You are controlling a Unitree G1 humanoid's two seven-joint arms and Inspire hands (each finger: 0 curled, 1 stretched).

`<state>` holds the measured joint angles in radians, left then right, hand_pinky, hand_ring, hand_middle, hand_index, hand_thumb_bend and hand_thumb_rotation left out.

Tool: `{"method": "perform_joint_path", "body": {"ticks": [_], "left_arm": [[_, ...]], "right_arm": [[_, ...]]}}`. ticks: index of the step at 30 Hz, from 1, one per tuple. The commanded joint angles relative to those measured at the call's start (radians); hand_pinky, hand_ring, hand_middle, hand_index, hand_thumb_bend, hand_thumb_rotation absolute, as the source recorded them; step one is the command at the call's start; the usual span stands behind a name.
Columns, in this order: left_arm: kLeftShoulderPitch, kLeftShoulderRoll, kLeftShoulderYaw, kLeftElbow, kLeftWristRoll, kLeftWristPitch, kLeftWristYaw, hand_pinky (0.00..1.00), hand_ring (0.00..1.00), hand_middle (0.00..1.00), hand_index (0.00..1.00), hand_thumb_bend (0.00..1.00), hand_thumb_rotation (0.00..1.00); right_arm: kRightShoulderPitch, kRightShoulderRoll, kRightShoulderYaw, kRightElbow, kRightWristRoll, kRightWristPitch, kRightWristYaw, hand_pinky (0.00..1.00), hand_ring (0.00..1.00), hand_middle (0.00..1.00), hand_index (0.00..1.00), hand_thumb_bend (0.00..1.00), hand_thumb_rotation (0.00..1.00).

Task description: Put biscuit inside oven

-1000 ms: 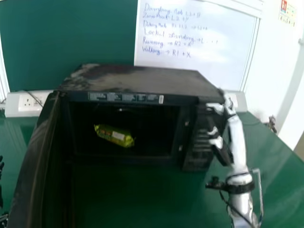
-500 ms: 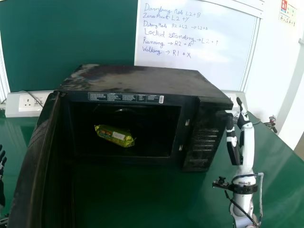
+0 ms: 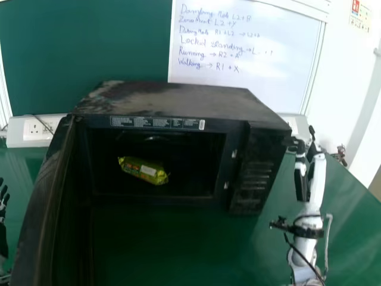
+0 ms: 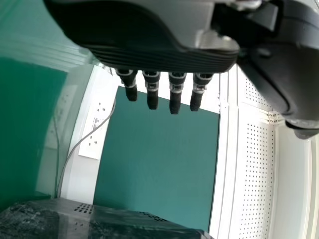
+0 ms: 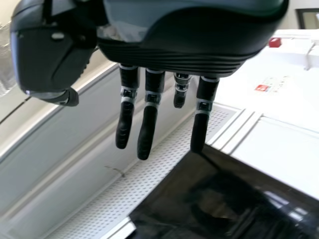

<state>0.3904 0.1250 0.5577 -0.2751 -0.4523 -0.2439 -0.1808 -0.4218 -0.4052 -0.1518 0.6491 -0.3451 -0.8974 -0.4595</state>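
A green biscuit packet (image 3: 143, 170) lies inside the black oven (image 3: 178, 98), whose door (image 3: 40, 202) stands swung out on the left. My right hand (image 3: 302, 173) is beside the oven's right side, fingers extended, holding nothing. In the right wrist view the same hand (image 5: 149, 107) has its fingers straight, with the dark oven top beyond. My left hand (image 3: 3, 205) is at the far left edge, outside the door; in the left wrist view that hand (image 4: 175, 92) has its fingers extended, with nothing held.
The green table (image 3: 351, 220) stretches around the oven. Behind it are a wall socket panel (image 3: 37, 128), a green board and a whiteboard (image 3: 244, 59). A small dark object (image 3: 340, 155) lies at the table's right rear.
My right hand has moved away from the oven's right front corner, outward to the right. My left hand has come slightly further into view at the left edge. The packet has stayed put.
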Motion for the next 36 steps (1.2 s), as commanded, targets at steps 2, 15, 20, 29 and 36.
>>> {"method": "perform_joint_path", "body": {"ticks": [2, 15, 20, 29, 36], "left_arm": [[0.014, -0.008, -0.027, -0.025, 0.019, -0.012, -0.013, 0.87, 0.91, 0.93, 0.97, 0.92, 0.85], [0.052, -0.028, -0.081, -0.066, 0.020, -0.034, -0.043, 0.86, 0.90, 0.93, 0.97, 0.92, 0.83], [0.069, -0.049, -0.114, -0.087, 0.045, -0.041, -0.040, 0.85, 0.89, 0.93, 0.97, 0.93, 0.82], [0.117, -0.080, -0.215, -0.158, 0.115, -0.038, -0.032, 0.85, 0.90, 0.93, 0.96, 0.89, 0.84], [0.145, -0.099, -0.281, -0.193, 0.168, -0.044, -0.027, 0.87, 0.90, 0.93, 0.95, 0.89, 0.88]], "right_arm": [[-0.027, 0.013, -0.011, -0.016, 0.035, 0.051, 0.011, 0.55, 0.48, 0.49, 0.58, 0.57, 1.00], [-0.051, 0.056, -0.041, 0.015, 0.186, 0.198, 0.072, 0.46, 0.42, 0.46, 0.52, 0.71, 1.00], [-0.044, 0.065, -0.049, -0.001, 0.218, 0.247, 0.103, 0.48, 0.41, 0.45, 0.53, 0.75, 1.00], [-0.060, 0.059, -0.060, 0.022, 0.236, 0.245, 0.129, 0.47, 0.42, 0.45, 0.53, 0.74, 1.00], [-0.069, 0.054, -0.062, 0.034, 0.222, 0.259, 0.122, 0.50, 0.43, 0.45, 0.53, 0.77, 1.00]]}}
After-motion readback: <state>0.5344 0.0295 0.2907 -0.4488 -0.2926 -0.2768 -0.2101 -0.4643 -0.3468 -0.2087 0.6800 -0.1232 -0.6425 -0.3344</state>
